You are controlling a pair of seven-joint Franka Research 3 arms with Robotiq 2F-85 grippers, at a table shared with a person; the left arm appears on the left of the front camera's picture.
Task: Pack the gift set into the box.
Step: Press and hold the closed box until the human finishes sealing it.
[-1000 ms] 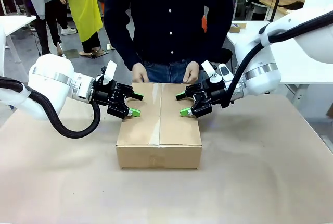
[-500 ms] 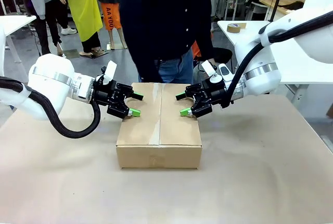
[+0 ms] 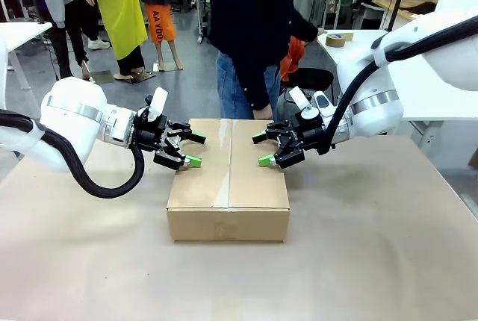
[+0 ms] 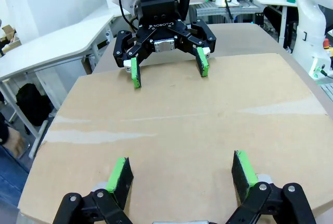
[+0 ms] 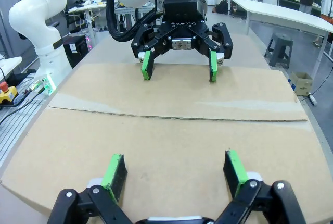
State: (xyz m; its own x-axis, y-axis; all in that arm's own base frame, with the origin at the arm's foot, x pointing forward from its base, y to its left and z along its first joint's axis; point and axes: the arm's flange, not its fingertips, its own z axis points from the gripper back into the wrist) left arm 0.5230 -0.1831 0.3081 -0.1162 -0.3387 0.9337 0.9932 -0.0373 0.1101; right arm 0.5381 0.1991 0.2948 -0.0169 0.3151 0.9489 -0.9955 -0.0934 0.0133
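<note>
The brown cardboard box (image 3: pixel 228 179) lies in the middle of the table with its top flaps folded flat, a seam running down the centre. The gift set is hidden. My left gripper (image 3: pixel 196 149) hovers open over the box's left edge, fingers pointing right. Facing it from the right edge, my right gripper (image 3: pixel 261 149) is open too. In the left wrist view my left gripper (image 4: pixel 182 174) spans bare flap (image 4: pixel 171 125) with the right gripper (image 4: pixel 168 69) opposite. In the right wrist view my right gripper (image 5: pixel 176 174) sits above the flap (image 5: pixel 171 135), the left gripper (image 5: pixel 179 67) across from it.
A person (image 3: pixel 254 30) in dark clothes stands at the table's far side, turned away toward the right. A roll of tape (image 3: pixel 340 39) lies on a white table behind. Open tabletop (image 3: pixel 239 276) surrounds the box at front and sides.
The person has taken both hands off the box's far edge and turned away to the right. Both grippers hold the same positions over the box.
</note>
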